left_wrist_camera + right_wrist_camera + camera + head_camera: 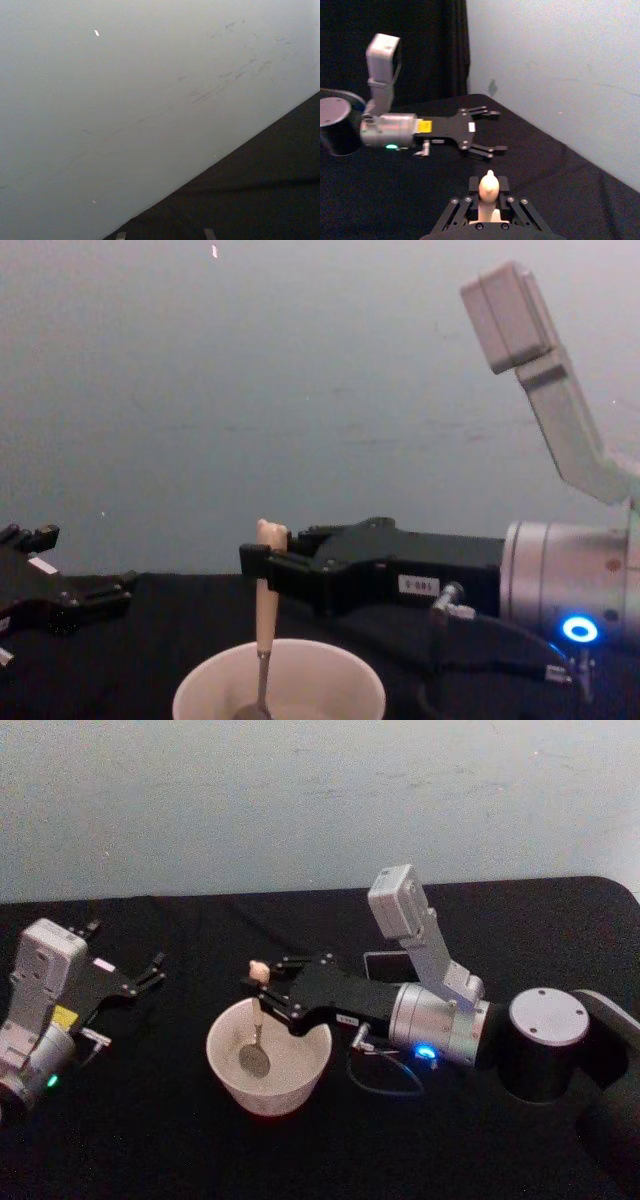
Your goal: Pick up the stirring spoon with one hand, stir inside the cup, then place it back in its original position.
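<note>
The cream-white cup stands on the black table, seen low in the chest view as cup. The stirring spoon stands upright in it, dark bowl down inside, beige handle rising to the bear head. My right gripper reaches in from the right above the cup's rim and is shut on the spoon's handle near its top. My left gripper rests open at the table's left, apart from the cup, and appears across the table in the right wrist view.
A dark square-sided holder stands behind the right arm. The black table runs back to a pale wall. The right arm's cable loops beside the cup.
</note>
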